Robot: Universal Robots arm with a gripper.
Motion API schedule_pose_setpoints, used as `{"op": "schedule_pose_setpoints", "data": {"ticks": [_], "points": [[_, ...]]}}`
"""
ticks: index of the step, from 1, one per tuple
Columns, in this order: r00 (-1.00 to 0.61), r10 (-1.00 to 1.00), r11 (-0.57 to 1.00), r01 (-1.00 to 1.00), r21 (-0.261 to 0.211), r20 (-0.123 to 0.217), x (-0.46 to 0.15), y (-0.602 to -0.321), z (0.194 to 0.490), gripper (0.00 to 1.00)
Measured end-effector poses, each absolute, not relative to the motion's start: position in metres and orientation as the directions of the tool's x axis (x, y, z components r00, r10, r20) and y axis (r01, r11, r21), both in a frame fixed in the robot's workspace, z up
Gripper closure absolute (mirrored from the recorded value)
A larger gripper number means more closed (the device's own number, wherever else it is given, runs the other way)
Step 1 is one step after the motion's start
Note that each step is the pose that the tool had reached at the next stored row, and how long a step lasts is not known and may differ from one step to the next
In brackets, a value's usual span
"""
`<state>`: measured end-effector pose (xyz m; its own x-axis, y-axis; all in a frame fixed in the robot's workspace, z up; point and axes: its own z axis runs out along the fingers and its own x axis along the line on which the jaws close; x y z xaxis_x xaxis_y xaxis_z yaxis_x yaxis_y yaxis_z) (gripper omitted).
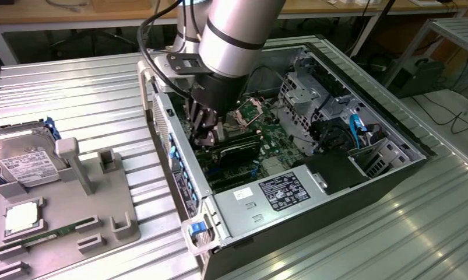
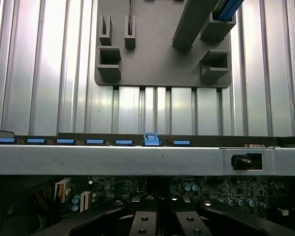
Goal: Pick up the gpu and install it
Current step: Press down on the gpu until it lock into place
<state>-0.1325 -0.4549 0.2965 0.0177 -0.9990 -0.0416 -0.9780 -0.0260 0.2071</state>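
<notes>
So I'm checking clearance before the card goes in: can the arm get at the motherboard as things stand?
Probably yes. The case lies with its open side up, and the tool is already down inside it, just above the motherboard, with nothing visible between them.

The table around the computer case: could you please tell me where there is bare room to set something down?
Bare ribbed table lies behind the gray holder tray, beside the case, and before the case at the exterior view's right. It is crowded inside the case, where the gripper reaches, and on the tray with the hard drive.
</notes>
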Motion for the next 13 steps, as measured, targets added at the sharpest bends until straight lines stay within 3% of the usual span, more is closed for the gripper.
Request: {"op": "schedule_pose_setpoints", "data": {"ticks": [13], "points": [[0.017,-0.999,-0.026,-0.974,0.224,-0.041,-0.123,-0.451,0.279,0.89]]}}
